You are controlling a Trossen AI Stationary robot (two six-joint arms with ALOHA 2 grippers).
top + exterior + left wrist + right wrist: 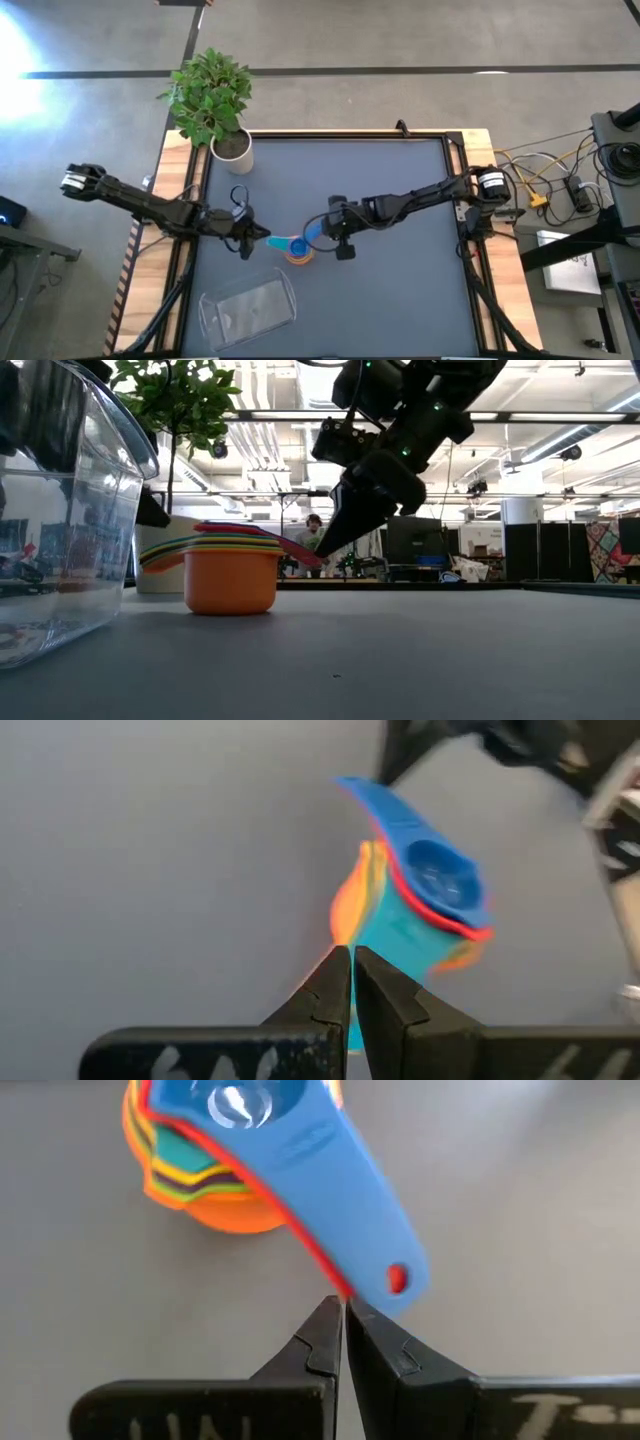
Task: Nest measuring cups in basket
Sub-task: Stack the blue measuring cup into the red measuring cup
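Cups' stack (298, 250) sits mid-surface, nested, w/ basket (247, 307) nearby, empty. Right end effector (322, 232) is clenched by the blue handle (345, 1210), grasping nothing; left end effector (252, 237) is clenched too, at the teal handle side, touching nothing.

Bright daylight glares on the floor (30, 45) at the high view's upper left. Ceiling strip lights (560, 435) shine in the low view. The left wrist view is blurred; the surface (400, 290) shows only soft shadows.
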